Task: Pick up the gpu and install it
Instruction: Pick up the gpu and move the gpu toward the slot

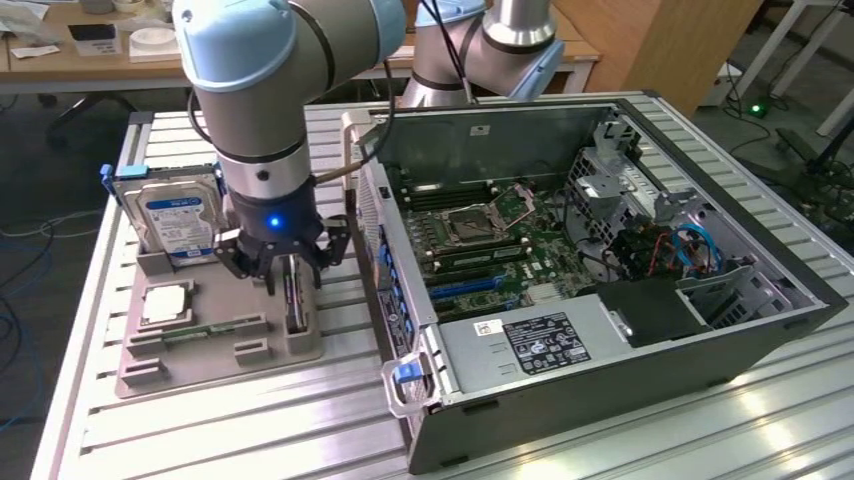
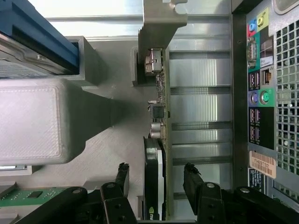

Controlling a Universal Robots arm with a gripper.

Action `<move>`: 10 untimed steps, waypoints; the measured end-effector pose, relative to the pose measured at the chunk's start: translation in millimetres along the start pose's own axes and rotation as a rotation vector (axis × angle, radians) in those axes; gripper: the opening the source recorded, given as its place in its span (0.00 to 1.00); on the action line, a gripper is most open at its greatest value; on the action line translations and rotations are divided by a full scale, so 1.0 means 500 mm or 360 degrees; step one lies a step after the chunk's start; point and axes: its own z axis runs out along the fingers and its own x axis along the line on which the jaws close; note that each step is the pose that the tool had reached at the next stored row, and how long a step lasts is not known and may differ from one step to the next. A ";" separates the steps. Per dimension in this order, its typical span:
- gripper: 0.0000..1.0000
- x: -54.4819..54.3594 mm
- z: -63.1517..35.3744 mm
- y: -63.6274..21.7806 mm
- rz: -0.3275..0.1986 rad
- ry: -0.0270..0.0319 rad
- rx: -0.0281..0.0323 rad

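Pick-up step, grasp not yet made. Gripper [image 1: 294, 270] stood wide open, one finger either side of the gpu [image 1: 296, 310], which sat on edge in the grey holder [image 1: 200, 360] beside the open computer case [image 1: 534, 350]. Judged: closing calls for jaws square on the thin card.

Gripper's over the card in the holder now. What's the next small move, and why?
Probably close the gripper on the graphics card. Its open fingers stand on either side of the card, which sits on edge in the gray holder, with gaps on both sides, so nothing is gripped yet.
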 end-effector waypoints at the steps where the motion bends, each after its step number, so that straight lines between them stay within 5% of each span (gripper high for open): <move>1: 0.59 0.000 0.003 0.000 0.0000 0.00001 0.00000; 10: 0.59 0.000 0.005 0.006 0.0000 -0.00003 0.00028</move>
